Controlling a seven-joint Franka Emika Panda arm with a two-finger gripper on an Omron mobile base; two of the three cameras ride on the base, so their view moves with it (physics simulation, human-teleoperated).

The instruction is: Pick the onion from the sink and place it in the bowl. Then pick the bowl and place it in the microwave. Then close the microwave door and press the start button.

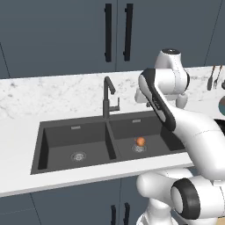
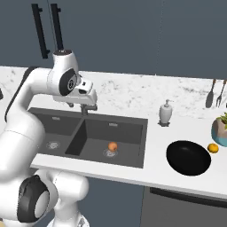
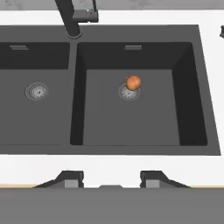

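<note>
The gripper [image 3: 111, 177] hangs empty with jaws apart, high above the sink [image 3: 192, 35]. The onion [image 3: 133, 82], a smooth orange-brown ball, rests on the steel drain of the right basin. Descend straight over it and close on its widest part, since it may roll. The shallow black bowl [image 2: 188, 158] waits on the white bench [image 2: 155, 170].

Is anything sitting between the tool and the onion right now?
Nothing visible. In the hand view the tool looks straight down into the sink; the onion lies alone by the right basin's drain, and the faucet stands off at the back.
</note>
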